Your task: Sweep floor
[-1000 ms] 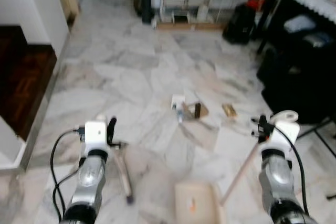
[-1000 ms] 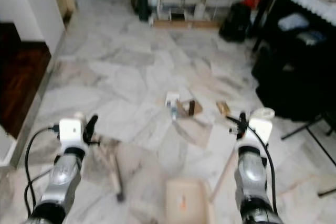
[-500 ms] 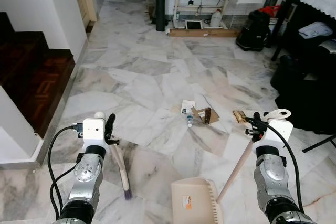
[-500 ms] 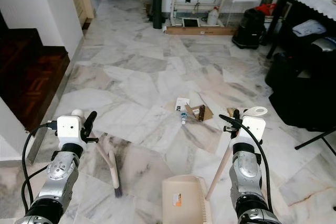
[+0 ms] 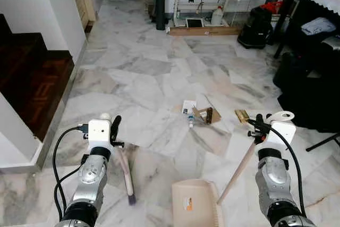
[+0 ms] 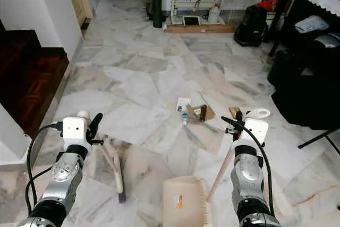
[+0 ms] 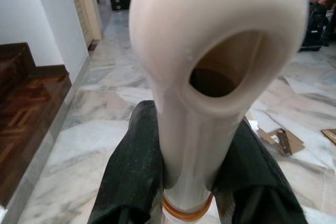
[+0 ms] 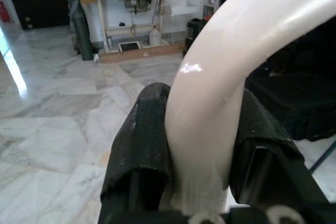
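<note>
Broom [image 5: 126, 173] is slanting to the marble floor [image 5: 149, 78], its handle pinched by the left gripper [image 7: 189, 182]. Right gripper [image 8: 202, 156] is clamping the dustpan [image 5: 195, 204] handle, near cardboard scraps [image 5: 204, 114].

Open marble floor [image 5: 133, 73] ahead; stairs [image 5: 32, 78] left; black furniture [image 5: 313, 78] right.

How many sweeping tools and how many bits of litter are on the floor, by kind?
Sweeping tools: 2, the brush in the left gripper and the dustpan in the right gripper
Paper and cardboard scraps: 3, the white card, brown cardboard and tan scrap
Small bottle-like item: 1
Total: 6
</note>
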Controlling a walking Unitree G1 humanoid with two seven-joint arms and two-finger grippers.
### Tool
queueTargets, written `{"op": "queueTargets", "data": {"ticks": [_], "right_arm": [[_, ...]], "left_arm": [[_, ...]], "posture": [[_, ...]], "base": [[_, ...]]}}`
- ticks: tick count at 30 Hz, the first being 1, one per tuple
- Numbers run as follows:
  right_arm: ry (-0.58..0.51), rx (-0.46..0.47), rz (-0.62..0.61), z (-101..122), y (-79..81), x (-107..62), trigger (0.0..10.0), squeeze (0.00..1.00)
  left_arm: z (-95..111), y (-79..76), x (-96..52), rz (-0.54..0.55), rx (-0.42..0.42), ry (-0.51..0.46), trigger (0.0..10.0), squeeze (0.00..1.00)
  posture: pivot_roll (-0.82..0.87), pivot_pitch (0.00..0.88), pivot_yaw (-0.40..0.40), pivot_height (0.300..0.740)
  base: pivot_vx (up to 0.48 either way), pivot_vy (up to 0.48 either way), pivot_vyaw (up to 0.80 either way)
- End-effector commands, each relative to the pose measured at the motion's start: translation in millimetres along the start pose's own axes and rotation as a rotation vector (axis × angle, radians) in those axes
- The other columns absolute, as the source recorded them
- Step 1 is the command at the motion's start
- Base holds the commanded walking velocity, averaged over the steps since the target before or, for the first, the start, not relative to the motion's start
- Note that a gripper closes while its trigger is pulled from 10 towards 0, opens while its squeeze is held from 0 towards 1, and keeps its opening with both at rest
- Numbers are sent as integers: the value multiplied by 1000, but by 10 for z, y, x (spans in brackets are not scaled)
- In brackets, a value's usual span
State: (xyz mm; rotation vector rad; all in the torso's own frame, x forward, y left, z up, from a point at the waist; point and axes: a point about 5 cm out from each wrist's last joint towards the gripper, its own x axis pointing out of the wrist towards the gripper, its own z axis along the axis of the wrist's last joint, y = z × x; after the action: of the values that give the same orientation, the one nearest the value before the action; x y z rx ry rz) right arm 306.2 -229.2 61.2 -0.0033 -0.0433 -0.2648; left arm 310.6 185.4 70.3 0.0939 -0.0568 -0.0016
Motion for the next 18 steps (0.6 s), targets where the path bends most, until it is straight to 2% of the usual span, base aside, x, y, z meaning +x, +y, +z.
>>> {"op": "queueTargets", "data": {"ticks": [1,18], "right_arm": [[-50,0,11,113,18,61,10000,0],[-49,6,22,109,80,56,10000,0]], "left_arm": [[66,-9,30,-10,19,-32,10000,0],[70,10,39,-1,17,-30,10000,0]], "posture": [[-30,0,-38,740],[-21,0,-40,740]], "base": [[409,0,0],[469,0,0]]}}
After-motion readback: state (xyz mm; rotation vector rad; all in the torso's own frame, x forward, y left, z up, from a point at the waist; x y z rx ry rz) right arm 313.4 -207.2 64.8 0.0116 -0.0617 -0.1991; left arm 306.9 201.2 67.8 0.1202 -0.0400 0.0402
